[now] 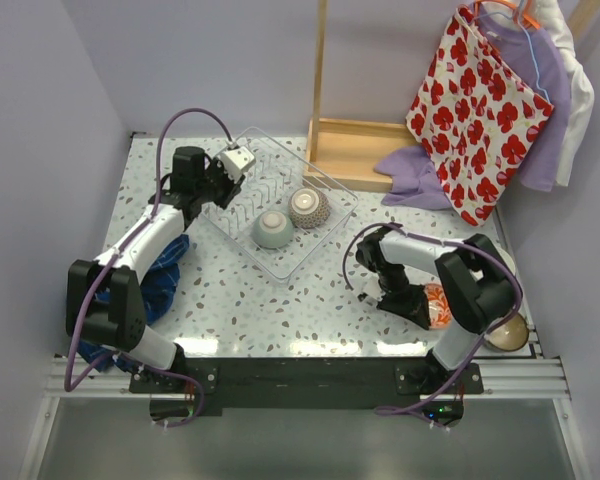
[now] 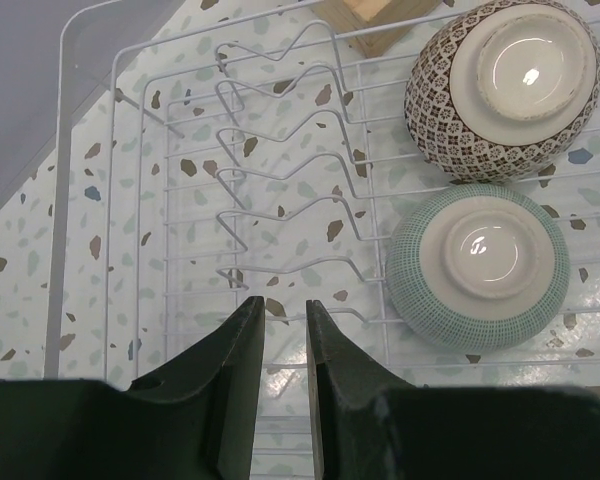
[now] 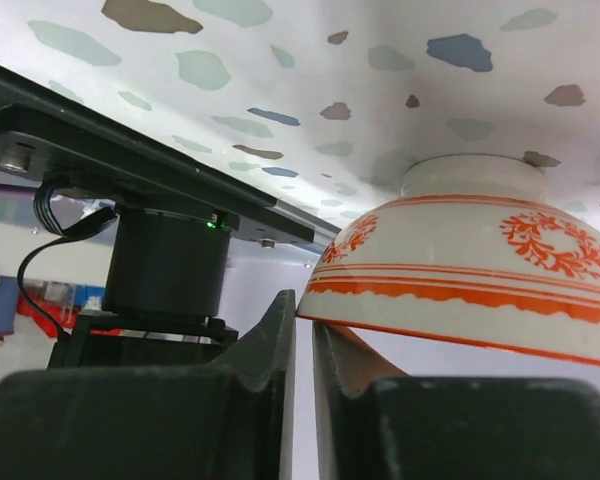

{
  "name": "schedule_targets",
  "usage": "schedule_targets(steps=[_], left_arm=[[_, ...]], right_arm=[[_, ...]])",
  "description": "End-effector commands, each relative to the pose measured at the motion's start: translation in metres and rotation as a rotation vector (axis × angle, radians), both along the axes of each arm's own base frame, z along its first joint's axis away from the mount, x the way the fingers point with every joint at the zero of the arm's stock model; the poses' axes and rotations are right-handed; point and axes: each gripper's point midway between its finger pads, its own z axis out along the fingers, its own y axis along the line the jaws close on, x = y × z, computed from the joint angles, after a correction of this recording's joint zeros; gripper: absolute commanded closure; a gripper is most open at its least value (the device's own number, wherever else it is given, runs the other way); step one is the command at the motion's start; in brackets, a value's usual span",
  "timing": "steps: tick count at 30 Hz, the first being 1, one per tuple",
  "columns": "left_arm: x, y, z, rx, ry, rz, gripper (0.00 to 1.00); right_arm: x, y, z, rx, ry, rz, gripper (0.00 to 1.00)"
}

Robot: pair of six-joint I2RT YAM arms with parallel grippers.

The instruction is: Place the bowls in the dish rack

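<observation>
Left gripper [image 2: 285,305]: fingers set narrowly apart, holding nothing, above the clear rectangular pronged dish rack [image 1: 255,160]. Ahead and to its right, inside the rack, lie a pale green round bowl [image 2: 475,265] and, beyond it, a brown net-patterned round bowl [image 2: 500,90], foot rings showing. Right gripper [image 3: 303,310]: fingers nearly together, pinching the rim of a white round bowl with orange pattern [image 3: 460,270], which extends to its right over the speckled table [image 1: 280,310].
</observation>
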Motion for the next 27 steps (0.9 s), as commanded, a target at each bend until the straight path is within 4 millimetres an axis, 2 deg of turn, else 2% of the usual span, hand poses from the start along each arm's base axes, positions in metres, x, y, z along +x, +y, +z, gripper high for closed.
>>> schedule_targets(steps=[1, 6, 8, 11, 15, 20, 24, 25, 26, 27], left_arm=[[0.003, -0.004, 0.029, -0.037, -0.086, -0.003, 0.72], [0.005, -0.007, 0.030, -0.048, -0.088, -0.011, 0.72], [0.006, -0.009, 0.030, -0.055, -0.086, -0.017, 0.72], [0.009, -0.010, 0.030, -0.061, -0.090, -0.016, 0.72], [0.008, -0.011, 0.029, -0.060, -0.085, -0.017, 0.72], [0.008, -0.009, 0.028, -0.054, -0.085, -0.015, 0.72], [0.008, -0.010, 0.027, -0.059, -0.078, -0.012, 0.72], [0.008, -0.010, 0.027, -0.058, -0.079, -0.013, 0.72], [0.008, -0.010, 0.027, -0.058, -0.077, -0.013, 0.72], [0.009, -0.010, 0.027, -0.058, -0.079, -0.011, 0.72]], right_arm=[[0.012, 0.000, 0.011, 0.026, -0.104, 0.031, 0.98], [0.034, 0.012, 0.036, 0.103, -0.229, 0.048, 1.00], [0.045, 0.027, 0.045, 0.181, -0.270, 0.040, 1.00], [0.056, 0.042, 0.046, 0.244, -0.309, 0.052, 1.00], [0.070, 0.057, 0.038, 0.289, -0.348, 0.096, 1.00], [0.087, 0.072, 0.013, 0.307, -0.364, 0.143, 1.00], [0.098, 0.081, 0.003, 0.313, -0.383, 0.161, 1.00], [0.098, 0.082, 0.002, 0.310, -0.383, 0.157, 0.97], [0.097, 0.081, 0.001, 0.304, -0.378, 0.151, 0.87], [0.096, 0.080, -0.001, 0.296, -0.371, 0.149, 0.83]])
